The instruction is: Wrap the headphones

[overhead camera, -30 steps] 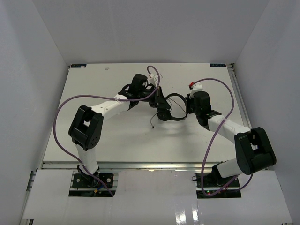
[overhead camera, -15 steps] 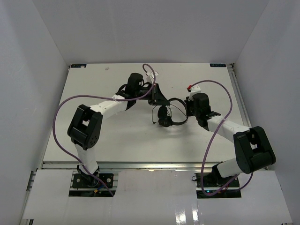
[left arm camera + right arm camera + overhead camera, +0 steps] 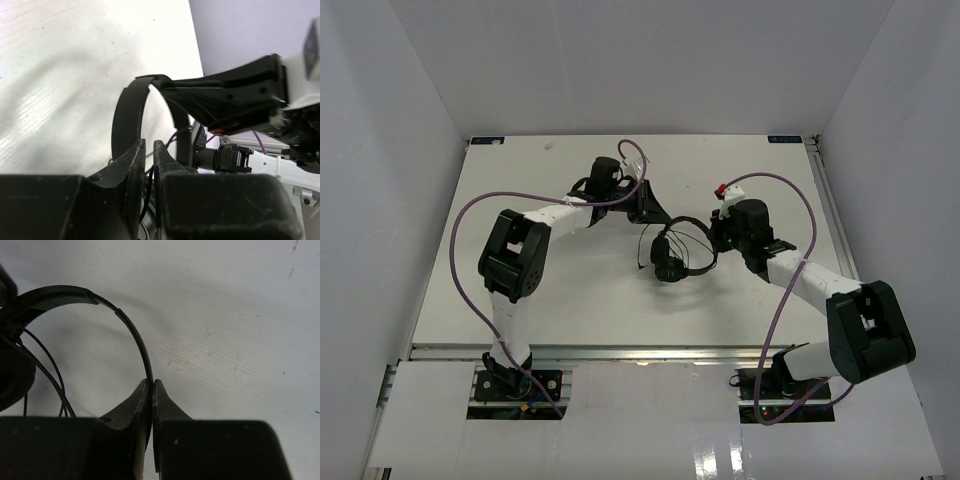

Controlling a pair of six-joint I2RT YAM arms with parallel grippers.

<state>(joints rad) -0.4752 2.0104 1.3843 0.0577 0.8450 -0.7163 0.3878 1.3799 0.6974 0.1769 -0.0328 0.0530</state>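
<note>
The black headphones are held up above mid-table between both arms. My right gripper is shut on their thin headband, which rises from between its jaws and curves left to an earcup. My left gripper sits just behind and left of the headphones. In the left wrist view its jaws stand slightly apart, open, with the thin black cable running loosely through the gap. The headband arches just beyond, pinched by the right gripper's fingers. A loop of the cable hangs left of the earcup.
The white table is boxed in by white walls at the left, right and back. Thick purple cables loop over the left arm and the right arm. A metal rail runs along the near edge.
My left gripper has drawn back and left from the headphones and its jaws have parted a little. The headphones have shifted slightly left. The right gripper keeps its hold on the headband.
</note>
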